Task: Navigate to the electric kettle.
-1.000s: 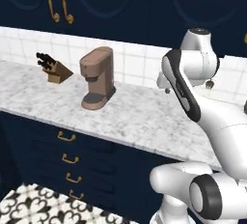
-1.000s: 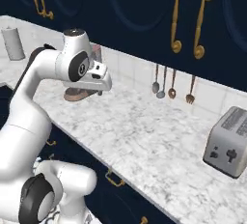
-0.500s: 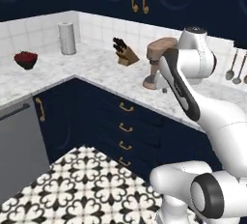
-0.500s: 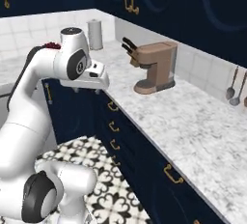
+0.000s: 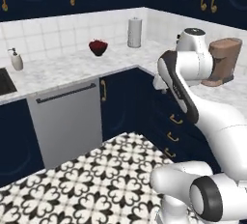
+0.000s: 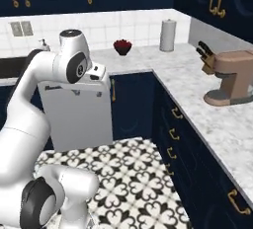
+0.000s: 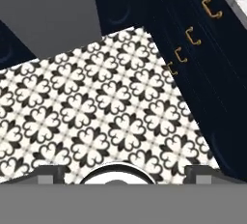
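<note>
right base view: brown coffee machine (image 6: pixel 228 82), knife block (image 6: pixel 205 56) and paper towel roll (image 6: pixel 168 35) line the counter (image 6: pixel 217 124); fingers' spread unclear.

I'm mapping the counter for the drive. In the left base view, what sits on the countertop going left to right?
Soap dispenser → red bowl → paper towel roll → brown coffee machine.

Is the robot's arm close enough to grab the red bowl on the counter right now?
Probably not. The red bowl sits far back by the tiled wall, behind the dishwasher, while the arm is folded close to the robot over the floor.
</note>
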